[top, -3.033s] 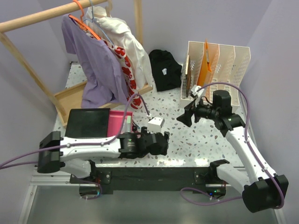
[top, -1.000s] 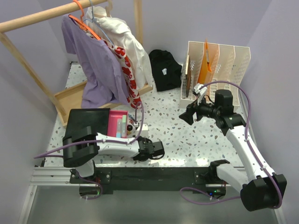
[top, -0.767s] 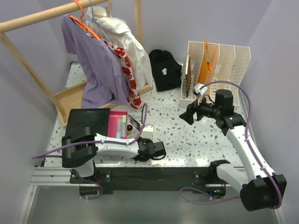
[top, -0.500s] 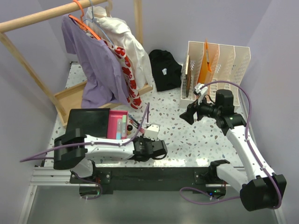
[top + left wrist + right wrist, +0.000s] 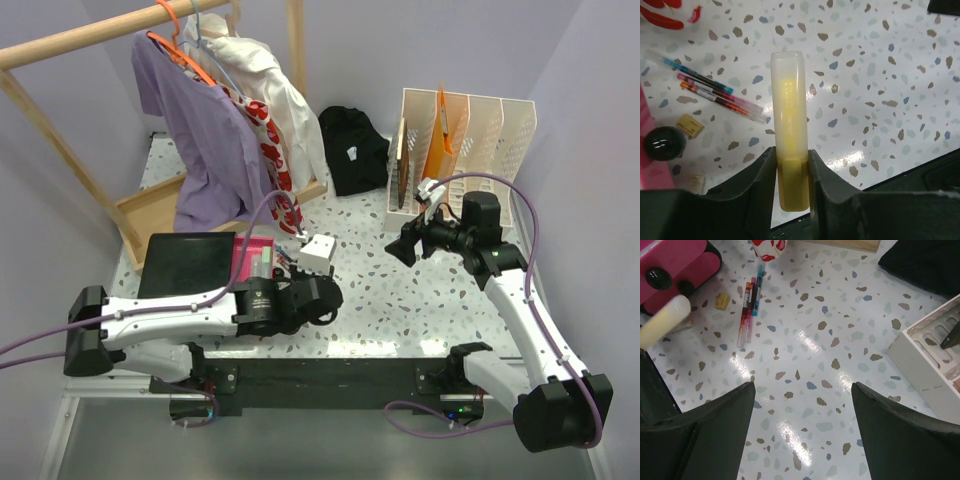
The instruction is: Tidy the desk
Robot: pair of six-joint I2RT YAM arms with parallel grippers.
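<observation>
A: How many pens (image 5: pixel 715 95) are lying on the desk (image 5: pixel 400 290)?
B: Three pens are lying side by side; one yellow highlighter (image 5: pixel 788 125) is showing too.
A: And clothing?
B: Three garments (image 5: pixel 205 140) are hanging by the far left corner, and one black garment (image 5: pixel 352 150) is lying at the far edge beside one file rack (image 5: pixel 515 115).

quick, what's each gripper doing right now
left gripper: closed on a yellow highlighter
right gripper: open, holding nothing
</observation>
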